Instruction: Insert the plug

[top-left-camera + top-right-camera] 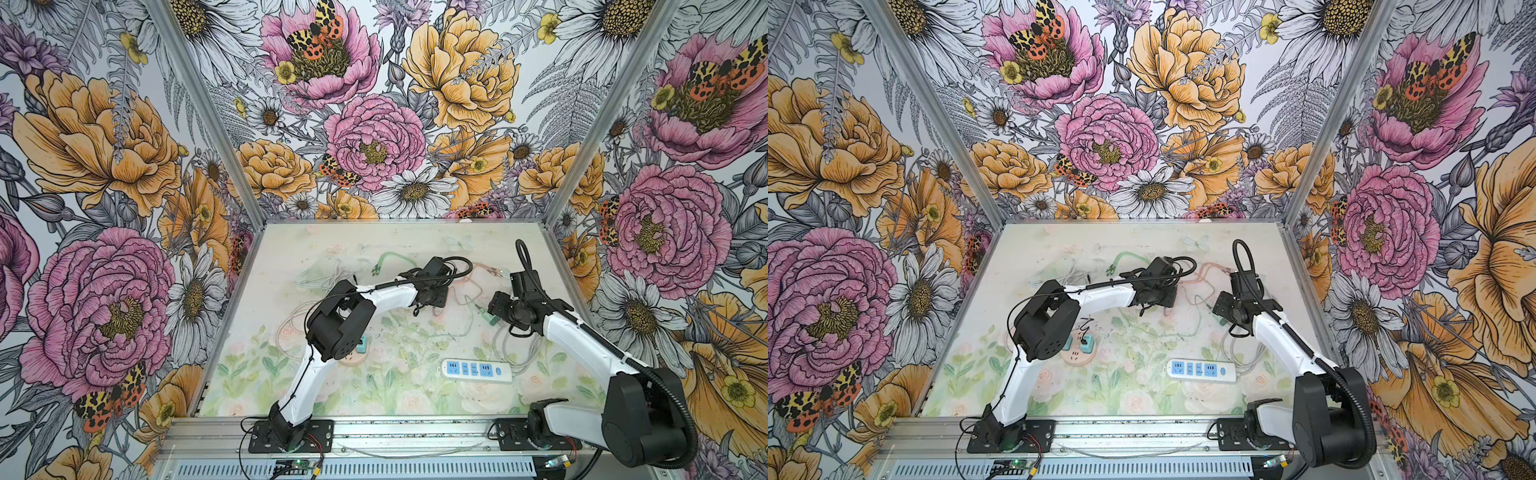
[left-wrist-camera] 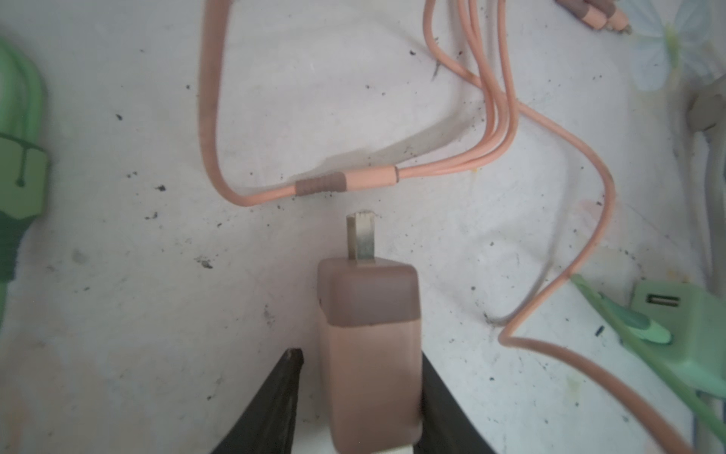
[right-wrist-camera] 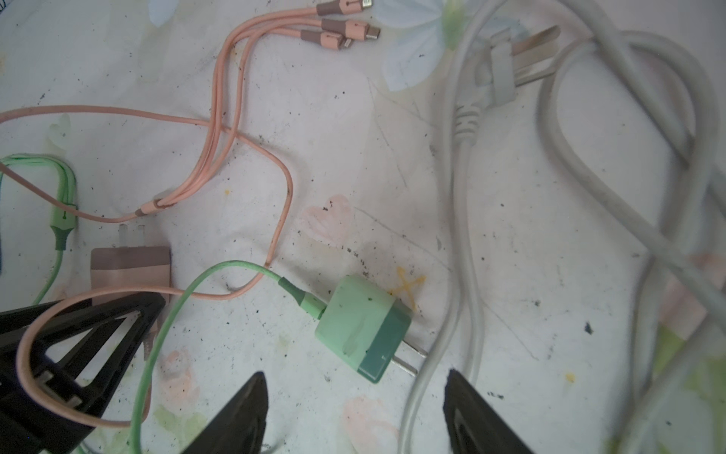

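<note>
A pink plug [image 2: 369,346] with two metal prongs lies on the table between the fingers of my left gripper [image 2: 359,355]. One fingertip [image 2: 292,357] stands a small gap away from it and the other finger touches its side, so the jaws are open around it. The right wrist view also shows this pink plug [image 3: 129,263]. My right gripper [image 3: 355,375] hovers open and empty just beside a green plug [image 3: 361,326]. In both top views a white power strip [image 1: 476,370] [image 1: 1200,370] with blue sockets lies near the front right.
A pink multi-head cable [image 2: 212,118] loops ahead of the pink plug. A thick white cord [image 3: 463,236] curls past the green plug. A round socket [image 1: 1079,353] with teal plugs sits under the left arm's elbow. Green cable [image 1: 395,262] lies further back.
</note>
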Available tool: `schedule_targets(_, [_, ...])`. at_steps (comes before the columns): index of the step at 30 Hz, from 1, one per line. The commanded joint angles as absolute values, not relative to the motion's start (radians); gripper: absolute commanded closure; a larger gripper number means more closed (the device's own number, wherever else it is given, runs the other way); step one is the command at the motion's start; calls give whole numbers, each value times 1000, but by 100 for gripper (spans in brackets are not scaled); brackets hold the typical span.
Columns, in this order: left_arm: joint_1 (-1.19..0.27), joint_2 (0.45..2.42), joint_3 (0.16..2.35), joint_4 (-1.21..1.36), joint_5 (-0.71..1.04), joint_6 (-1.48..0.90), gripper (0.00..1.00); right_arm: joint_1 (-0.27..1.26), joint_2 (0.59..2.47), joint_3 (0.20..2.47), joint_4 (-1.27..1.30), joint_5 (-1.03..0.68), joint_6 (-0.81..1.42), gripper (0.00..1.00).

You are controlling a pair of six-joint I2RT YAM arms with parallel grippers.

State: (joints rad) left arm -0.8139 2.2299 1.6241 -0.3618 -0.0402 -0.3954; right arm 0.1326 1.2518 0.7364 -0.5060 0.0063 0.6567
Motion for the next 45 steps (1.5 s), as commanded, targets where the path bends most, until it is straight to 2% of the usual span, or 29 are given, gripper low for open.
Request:
schedule_targets(1, [-816,2233,1615,-295,-79,-377,73,138,1226,750,-510,2,642,29])
schedule_targets(3, [-813,2225,1605,-301,-79,-367,78,138,1222,758,-514,-1,638,29])
schedule_targets(7, [-795,2150,1531,-295,-73,-322,80,137,1210,783,-525,-22,625,30])
schedule_targets(17, [-798,1834,1308,-220,-231,-145,78,149,1181,845,-524,-152,597,32])
schedule_targets(22, [-800,1729,1263,-232,-129,-26,78,167,1144,870,-522,-314,554,32])
schedule_targets(27, [-810,1655,1191,-207,-4,59,79,175,1081,887,-517,-403,544,32])
schedule_targets(34, [-851,1552,1115,-164,-5,158,78,188,1034,877,-492,-465,602,30])
schedule_targets(45, [-901,1509,1115,-154,42,194,78,250,1063,827,-360,-588,631,27])
